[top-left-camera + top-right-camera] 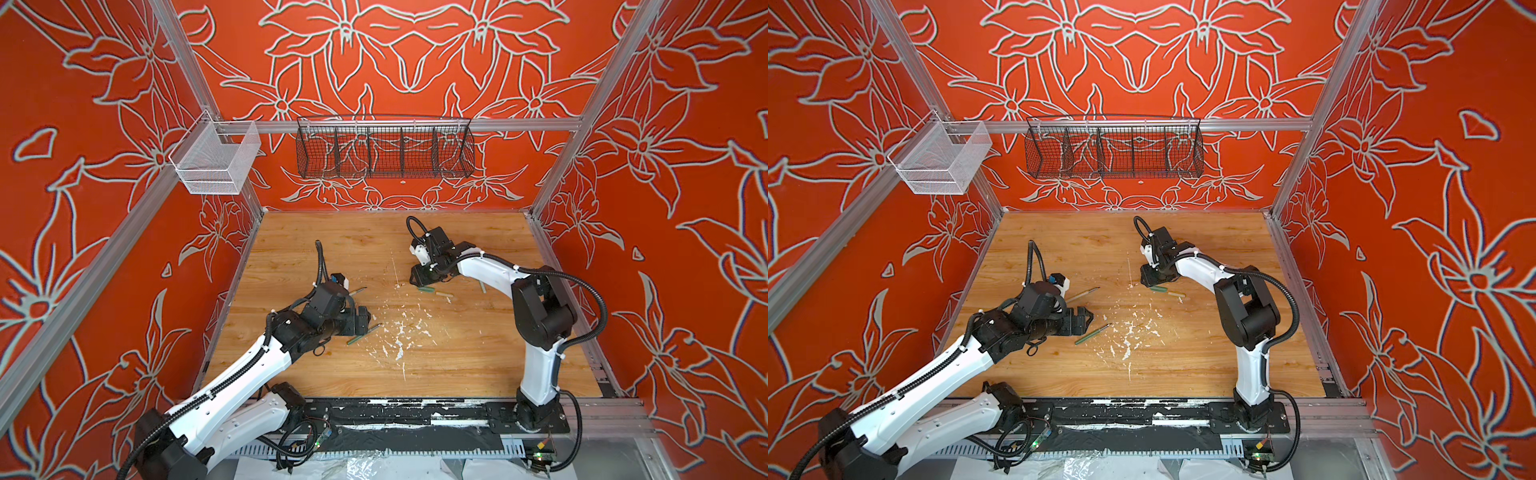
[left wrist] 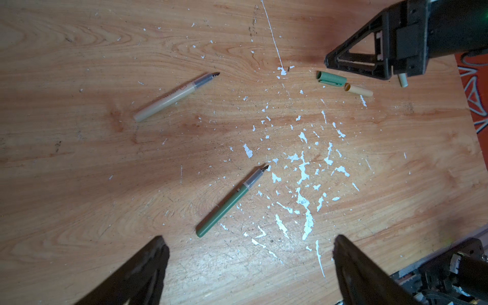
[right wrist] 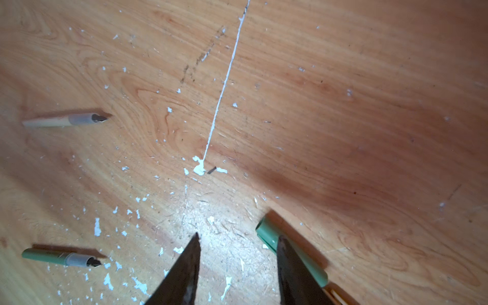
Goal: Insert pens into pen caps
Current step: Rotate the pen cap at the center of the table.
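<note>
A tan pen [image 2: 174, 97] and a dark green pen [image 2: 229, 203] lie uncapped on the wooden table, left of centre, also seen in a top view [image 1: 357, 291] [image 1: 364, 334]. My left gripper [image 2: 250, 241] hovers open just short of the green pen's blunt end. A green cap [image 3: 266, 232] and a tan cap [image 2: 359, 90] lie end to end near the middle. My right gripper [image 3: 239, 236] is open over bare table, one finger [image 3: 293, 264] covering part of the green cap, which lies outside the jaws. A pale mint piece [image 1: 483, 286] shows behind the right arm, mostly hidden.
White paint flecks [image 2: 303, 169] scatter across the table's middle, and a thin white line [image 3: 224, 84] runs toward the back. A black wire basket [image 1: 384, 151] and a white mesh basket [image 1: 214, 160] hang on the rails above the far edge.
</note>
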